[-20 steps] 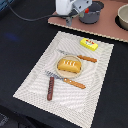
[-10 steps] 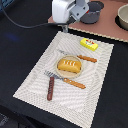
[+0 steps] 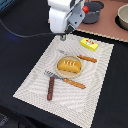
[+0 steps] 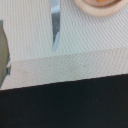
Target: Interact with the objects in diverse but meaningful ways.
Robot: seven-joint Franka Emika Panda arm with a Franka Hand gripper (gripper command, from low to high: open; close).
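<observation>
White robot arm's tool (image 3: pixel 63 36) is hovering over the far edge of the cream woven placemat (image 3: pixel 35 82), can't tell if it's clenched or released. Golden scored bread loaf (image 3: pixel 69 65) is sitting on the tan plate (image 3: pixel 61 73), mid-mat.

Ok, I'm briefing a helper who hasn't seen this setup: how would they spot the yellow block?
Find the pale woven placemat on the dark table. The yellow block lies near its far corner on the exterior view's right, beyond the bread loaf. It is the only boxy, bright yellow piece there.

Pale woven placemat (image 3: pixel 95 85) on black tabletop (image 3: pixel 20 55)
</observation>
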